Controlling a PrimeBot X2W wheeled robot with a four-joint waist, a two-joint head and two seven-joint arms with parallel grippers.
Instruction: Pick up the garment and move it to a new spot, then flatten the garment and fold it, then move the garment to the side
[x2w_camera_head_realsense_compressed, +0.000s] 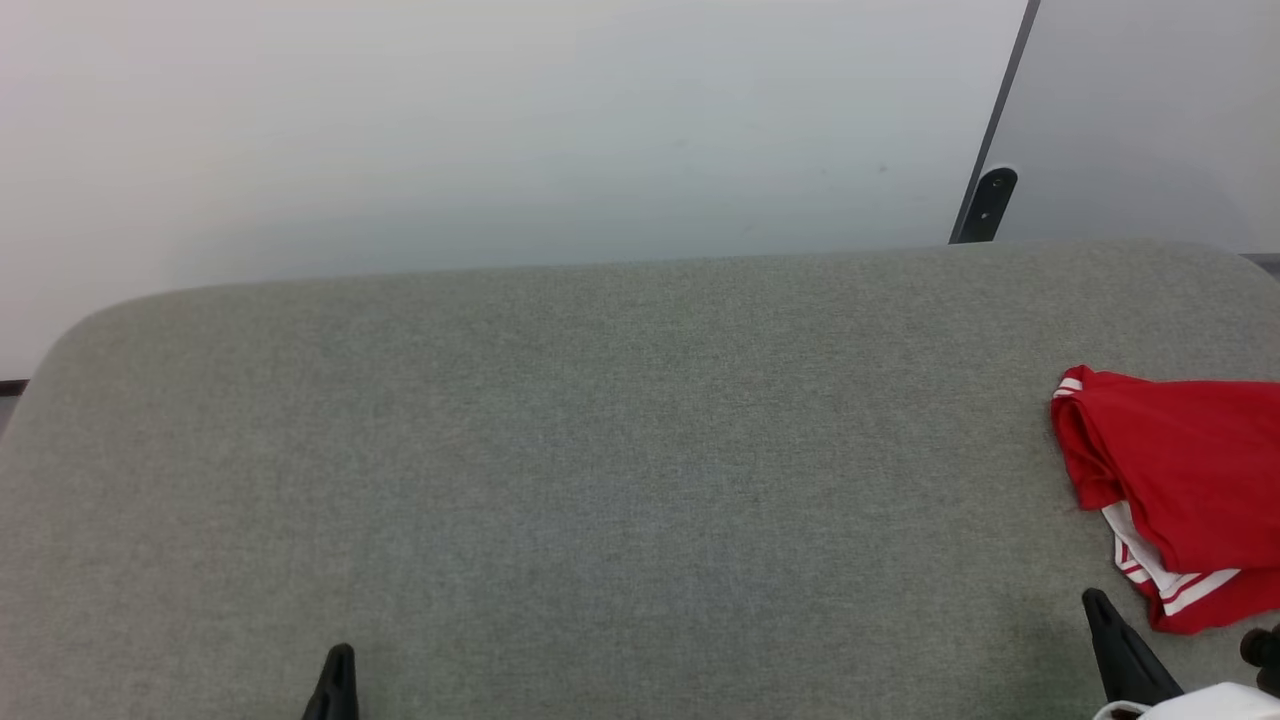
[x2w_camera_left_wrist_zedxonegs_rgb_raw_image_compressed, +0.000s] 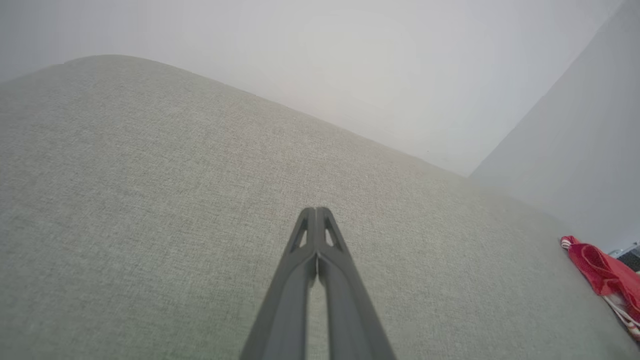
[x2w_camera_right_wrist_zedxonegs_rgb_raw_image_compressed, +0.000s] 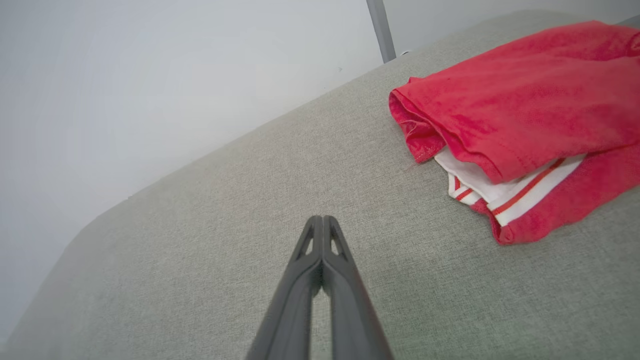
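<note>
So the garment (x2w_camera_head_realsense_compressed: 1180, 480) lies on the padded tabletop (x2w_camera_head_realsense_compressed: 600, 480), way over at its right edge. The right gripper (x2w_camera_head_realsense_compressed: 1095, 602) is at the front, just left of it, not touching. The left gripper (x2w_camera_head_realsense_compressed: 340, 655) is well apart, front left. A wall (x2w_camera_head_realsense_compressed: 500, 120) runs behind the tabletop.

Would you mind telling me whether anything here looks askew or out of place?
The garment lies folded at the right of the grey surface, yet untidily: a white striped sleeve pokes out under its top red layer. The left gripper and right gripper, both shut, are clear of it. Nothing looks spilled or damaged.
</note>
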